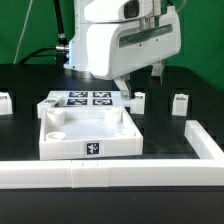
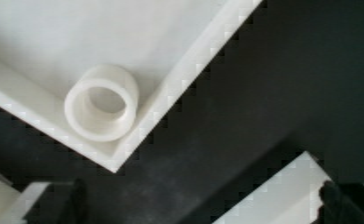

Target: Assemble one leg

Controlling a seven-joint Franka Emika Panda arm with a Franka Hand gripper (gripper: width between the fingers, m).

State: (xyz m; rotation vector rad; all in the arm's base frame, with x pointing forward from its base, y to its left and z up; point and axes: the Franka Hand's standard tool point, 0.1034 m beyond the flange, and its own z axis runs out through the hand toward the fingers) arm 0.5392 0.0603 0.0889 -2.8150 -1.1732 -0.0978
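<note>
The large white panel lies at the centre of the table, its round corner sockets facing up. Four small white legs with tags lie on the table: one by the panel's back corner on the exterior view's right, one further right, one at the left edge, one just behind the panel's back-left corner. My gripper hangs open and empty just above the leg by the panel. The wrist view shows a panel corner with one socket; my gripper spans black table there, with a white surface beside one finger that I cannot identify.
The marker board lies flat behind the panel. A long white rail runs along the front of the table and a second one angles up the exterior view's right. A green wall stands behind.
</note>
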